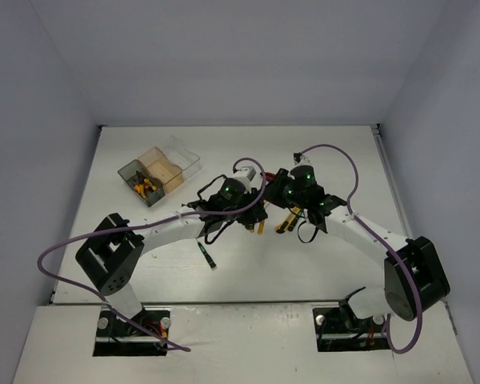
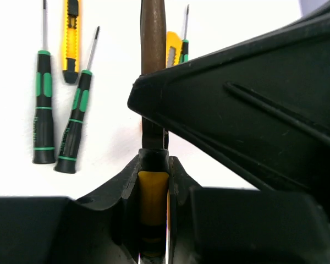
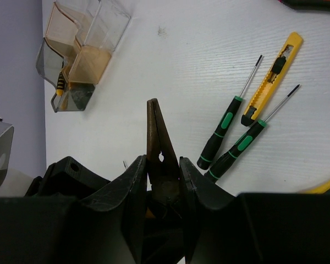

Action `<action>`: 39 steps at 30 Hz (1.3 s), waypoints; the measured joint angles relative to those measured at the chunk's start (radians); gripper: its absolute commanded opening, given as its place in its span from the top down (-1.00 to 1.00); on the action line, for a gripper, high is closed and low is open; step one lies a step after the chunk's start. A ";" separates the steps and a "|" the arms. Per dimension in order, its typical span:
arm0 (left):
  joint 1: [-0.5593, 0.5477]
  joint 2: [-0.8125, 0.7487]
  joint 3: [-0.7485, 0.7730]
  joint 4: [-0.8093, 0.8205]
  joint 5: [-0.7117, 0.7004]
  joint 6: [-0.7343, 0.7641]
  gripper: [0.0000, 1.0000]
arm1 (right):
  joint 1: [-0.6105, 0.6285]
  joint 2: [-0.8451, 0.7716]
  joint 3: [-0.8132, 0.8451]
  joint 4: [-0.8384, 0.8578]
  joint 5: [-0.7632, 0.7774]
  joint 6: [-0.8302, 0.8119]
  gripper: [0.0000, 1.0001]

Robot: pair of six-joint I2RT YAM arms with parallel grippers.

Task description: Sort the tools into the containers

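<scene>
Bright, even light, soft faint shadows on the white table (image 1: 224, 140); wrist views' dark near foregrounds slightly blurred.

Bins (image 3: 80, 52) far left on table (image 3: 176, 49), screwdrivers (image 3: 220, 132) beside knife (image 3: 272, 77)

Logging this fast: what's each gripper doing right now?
Left gripper: closed on a yellow-handled tool.
Right gripper: closed on pliers.

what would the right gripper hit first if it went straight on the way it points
Probably only the table: the pliers held in the right gripper lead the way, and nothing else shows ahead of their tip. The containers lie left of that line, the screwdrivers right. Depth is unclear.
</scene>
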 measured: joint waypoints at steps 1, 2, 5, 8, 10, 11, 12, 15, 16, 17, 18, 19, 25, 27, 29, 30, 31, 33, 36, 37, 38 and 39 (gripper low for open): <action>0.002 0.000 0.000 0.000 -0.002 -0.001 1.00 | 0.000 -0.001 -0.001 0.005 0.000 0.002 1.00; 0.002 0.000 0.000 0.000 -0.004 -0.001 1.00 | 0.000 -0.001 -0.003 0.009 0.000 0.002 1.00; 0.001 -0.001 0.000 -0.001 -0.008 -0.004 1.00 | 0.001 -0.001 -0.008 0.017 0.001 0.001 0.45; 0.002 -0.007 -0.009 0.001 -0.019 -0.005 1.00 | 0.004 -0.002 -0.009 0.024 0.000 -0.005 -0.28; 0.007 -0.022 -0.034 -0.002 -0.028 -0.009 1.00 | 0.006 -0.003 -0.009 0.029 -0.001 -0.016 -0.45; 0.011 -0.031 -0.050 -0.005 -0.030 -0.013 1.00 | 0.006 -0.004 -0.009 0.031 -0.001 -0.023 -0.49; 0.020 -0.039 -0.065 -0.008 -0.029 -0.019 1.00 | 0.005 -0.005 -0.008 0.029 0.000 -0.032 -0.52; 0.061 -0.062 -0.110 -0.010 -0.027 -0.037 1.00 | -0.007 -0.008 0.013 0.007 -0.001 -0.062 -0.56; 0.080 -0.072 -0.125 -0.014 -0.026 -0.043 1.00 | -0.014 -0.011 0.024 -0.003 -0.002 -0.075 -0.57; 0.101 -0.084 -0.139 -0.021 -0.024 -0.049 1.00 | -0.024 -0.015 0.035 -0.014 -0.001 -0.088 -0.57; 0.124 -0.097 -0.149 -0.035 -0.023 -0.052 1.00 | -0.040 -0.023 0.048 -0.029 -0.001 -0.102 -0.57; 0.149 -0.113 -0.157 -0.052 -0.023 -0.055 1.00 | -0.060 -0.034 0.059 -0.042 0.000 -0.116 -0.57; 0.322 -0.267 -0.159 -0.220 -0.042 -0.057 1.00 | -0.208 -0.153 0.074 -0.125 0.044 -0.221 -0.59; 0.414 -0.328 -0.144 -0.298 -0.046 -0.052 1.00 | -0.231 -0.196 0.061 -0.138 0.061 -0.248 -0.59; 0.510 -0.370 -0.123 -0.356 -0.047 -0.050 1.00 | -0.237 -0.230 0.038 -0.147 0.068 -0.269 -0.59; 0.567 -0.384 -0.110 -0.379 -0.043 -0.049 1.00 | -0.237 -0.243 0.023 -0.150 0.068 -0.278 -0.59; 0.624 -0.390 -0.095 -0.398 -0.032 -0.048 1.00 | -0.237 -0.253 0.004 -0.154 0.067 -0.286 -0.59; 0.723 -0.382 -0.064 -0.425 -0.004 -0.048 1.00 | -0.237 -0.261 -0.031 -0.165 0.064 -0.298 -0.59; 0.843 -0.319 0.001 -0.455 0.039 -0.048 1.00 | -0.237 -0.263 -0.081 -0.181 0.053 -0.309 -0.58; 0.870 -0.284 0.029 -0.459 0.055 -0.048 1.00 | -0.237 -0.265 -0.096 -0.186 0.048 -0.313 -0.59; 0.889 -0.246 0.057 -0.465 0.069 -0.048 1.00 | -0.237 -0.267 -0.108 -0.192 0.043 -0.317 -0.59; 0.903 -0.208 0.082 -0.467 0.081 -0.048 1.00 | -0.237 -0.270 -0.115 -0.196 0.040 -0.319 -0.59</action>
